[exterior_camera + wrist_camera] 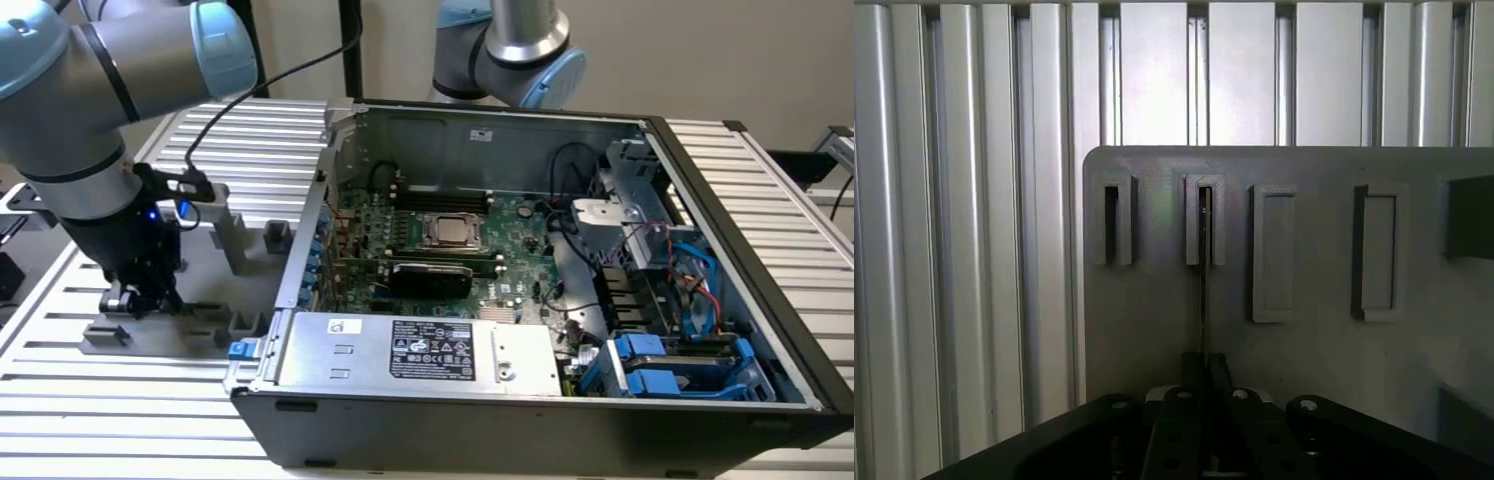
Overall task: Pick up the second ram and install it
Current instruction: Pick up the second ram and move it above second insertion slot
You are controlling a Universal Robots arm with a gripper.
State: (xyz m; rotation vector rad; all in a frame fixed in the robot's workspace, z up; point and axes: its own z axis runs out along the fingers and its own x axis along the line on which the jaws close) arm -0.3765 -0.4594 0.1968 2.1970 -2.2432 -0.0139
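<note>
Grasp step: I had the gripper [1205,372] pinched narrow on the second ram [1203,290], upright in the gray holder [1144,330] beside the PC case [534,425]; imo next move needed a straight lift.

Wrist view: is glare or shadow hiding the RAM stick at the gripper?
Wrist view: no; the RAM stick reads as a thin dark edge against the unevenly lit grey holder, glare on the table slats. Exterior view: the gripper sits dark under the arm.

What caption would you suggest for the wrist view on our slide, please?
Gripper closed on the thin memory stick, which stands edge-on in the grey holder.
</note>
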